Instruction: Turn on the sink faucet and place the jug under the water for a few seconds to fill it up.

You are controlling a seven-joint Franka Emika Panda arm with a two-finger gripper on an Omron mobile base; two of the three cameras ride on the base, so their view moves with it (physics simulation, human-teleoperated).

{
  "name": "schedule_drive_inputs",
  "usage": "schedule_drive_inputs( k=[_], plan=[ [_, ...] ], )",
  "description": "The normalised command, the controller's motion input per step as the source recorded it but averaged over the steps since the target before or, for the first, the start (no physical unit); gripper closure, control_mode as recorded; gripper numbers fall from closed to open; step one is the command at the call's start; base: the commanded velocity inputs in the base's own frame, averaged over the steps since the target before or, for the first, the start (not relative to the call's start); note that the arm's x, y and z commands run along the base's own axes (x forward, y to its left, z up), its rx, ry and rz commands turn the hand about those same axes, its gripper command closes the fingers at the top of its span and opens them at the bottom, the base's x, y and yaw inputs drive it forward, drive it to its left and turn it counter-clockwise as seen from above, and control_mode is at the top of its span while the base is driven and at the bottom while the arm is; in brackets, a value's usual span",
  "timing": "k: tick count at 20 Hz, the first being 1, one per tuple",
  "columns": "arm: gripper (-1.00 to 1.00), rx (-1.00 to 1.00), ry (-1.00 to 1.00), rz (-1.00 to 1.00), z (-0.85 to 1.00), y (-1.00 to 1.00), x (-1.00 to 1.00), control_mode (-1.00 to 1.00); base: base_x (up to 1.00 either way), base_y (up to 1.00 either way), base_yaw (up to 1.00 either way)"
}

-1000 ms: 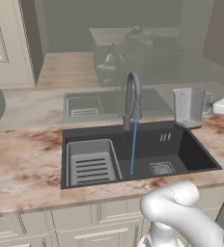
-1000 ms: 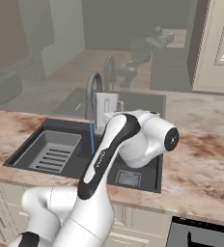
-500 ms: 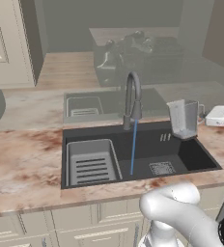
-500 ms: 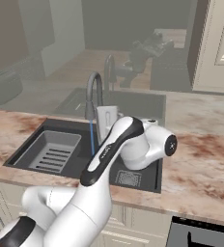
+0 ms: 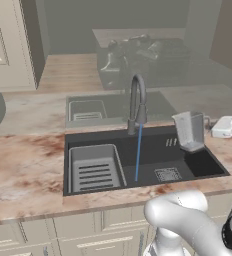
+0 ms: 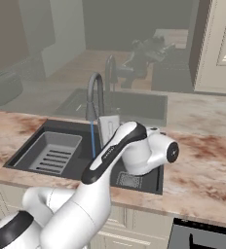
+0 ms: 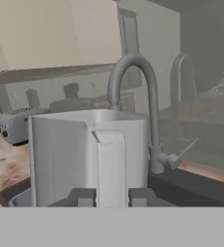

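The tall dark grey metal gooseneck faucet is standing at the 12 o'clock edge of the black rectangular recessed sink, and a thin bright-blue vertical stream of water is running from its nozzle down to the basin floor, landing just at 9 o'clock of the square drain grate. A light grey ribbed rack insert is sitting in the 9 o'clock half of the basin.

The small translucent grey-clear square-sided jug is hanging tilted toward 9 o'clock over the 3 o'clock end of the sink, base just above the rim, at 3 o'clock of the stream and apart from it. In the right base view the jug is sitting just at 3 o'clock of the water, partly behind the white arm.

In the hand view the fingers are pinching the jug's handle, one dark tip on each side of the strap; the jug wall is close to the camera, with the faucet arch rising behind it. The wrist is probably the pale block at the 3 o'clock edge of the left base view, too cropped to be sure.

A silver toaster is sitting on the mottled pink-beige stone tabletop at 9 o'clock in the hand view. The tabletop is surrounding the sink, with cream cabinet doors below it.
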Motion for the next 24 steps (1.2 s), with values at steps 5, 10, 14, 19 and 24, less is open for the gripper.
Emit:
schedule_drive_inputs(
  k=[5,10,14,19,24],
  plan=[
    [1.00,-0.05,0.03,0.00,-0.29,0.00,0.00,-1.00,0.00,0.00,0.00],
    [1.00,0.00,0.00,0.00,-0.02,0.00,0.02,-1.00,0.00,0.00,0.00],
    [1.00,0.00,0.01,0.00,-0.27,-0.01,0.10,-1.00,0.00,0.00,0.00],
    [1.00,0.00,0.02,0.00,-0.34,0.00,0.07,-1.00,0.00,0.00,0.00],
    [1.00,-0.01,0.02,0.00,-0.32,0.00,0.08,-1.00,0.00,0.00,0.00]
  ],
)
